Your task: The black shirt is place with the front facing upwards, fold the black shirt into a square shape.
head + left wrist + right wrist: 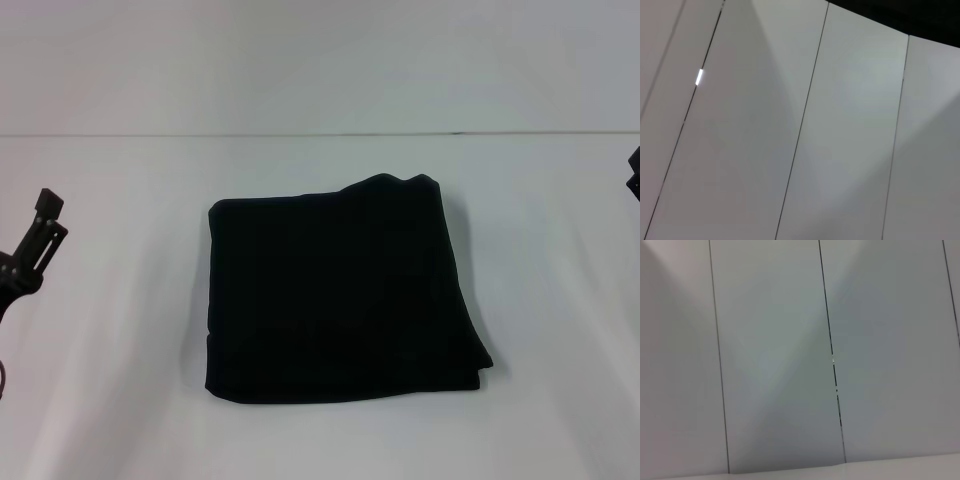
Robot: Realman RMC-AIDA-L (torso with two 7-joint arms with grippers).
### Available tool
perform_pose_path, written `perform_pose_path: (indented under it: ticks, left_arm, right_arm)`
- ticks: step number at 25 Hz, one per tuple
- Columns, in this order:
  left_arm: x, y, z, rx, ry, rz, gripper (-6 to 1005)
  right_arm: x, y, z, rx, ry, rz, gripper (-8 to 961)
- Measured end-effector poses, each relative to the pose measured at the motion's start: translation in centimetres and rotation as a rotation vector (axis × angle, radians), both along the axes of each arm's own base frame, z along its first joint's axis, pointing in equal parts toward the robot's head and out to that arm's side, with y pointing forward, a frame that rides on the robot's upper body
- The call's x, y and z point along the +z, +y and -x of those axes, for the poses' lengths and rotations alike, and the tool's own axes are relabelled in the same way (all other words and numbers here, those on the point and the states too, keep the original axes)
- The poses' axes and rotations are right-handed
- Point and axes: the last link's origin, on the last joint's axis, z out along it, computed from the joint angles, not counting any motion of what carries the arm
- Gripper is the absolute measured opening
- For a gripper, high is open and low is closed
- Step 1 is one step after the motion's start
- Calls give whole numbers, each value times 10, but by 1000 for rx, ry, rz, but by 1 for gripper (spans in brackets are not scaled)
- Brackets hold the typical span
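Folded black shirt (340, 292) lying flat at the middle of the white surface (110, 400), reduced to a rough square. Near edge straight and roughly parallel to the front of the surface; near right corner splayed slightly outward, with layered hems visible there. Far edge uneven, with a small hump of cloth rising toward the far right corner. No lettering or label visible on the upturned face.

Left claw (40, 235) raised at the left margin of the head view, well apart from the shirt, touching nothing; whether its fingers are spread or pressed together impossible to tell. Right claw (634, 172) only a dark sliver at the right margin, farther back, also clear of the cloth; its state likewise impossible to tell.

Beyond the surface, a pale wall (320, 60). Both wrist views filled with pale wall panels (850, 130) divided by thin dark seams, showing neither shirt nor fingers.
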Motion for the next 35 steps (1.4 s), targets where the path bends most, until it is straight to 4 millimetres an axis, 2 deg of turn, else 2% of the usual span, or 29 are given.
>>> perform_pose_path:
  ticks: [10,16,35]
  left_arm:
    - [1,0,0,-1,-1,-2,937]
    - [1,8,-5,-22,1,0,937]
    - [0,15,1,34,24,9,938]
  right_arm:
    - [6,0,-7,-41,13,-32,895]
    - [16,-16,-20,-82,42,-100,895]
    - [25,-14,-16,-47,44,-152,894]
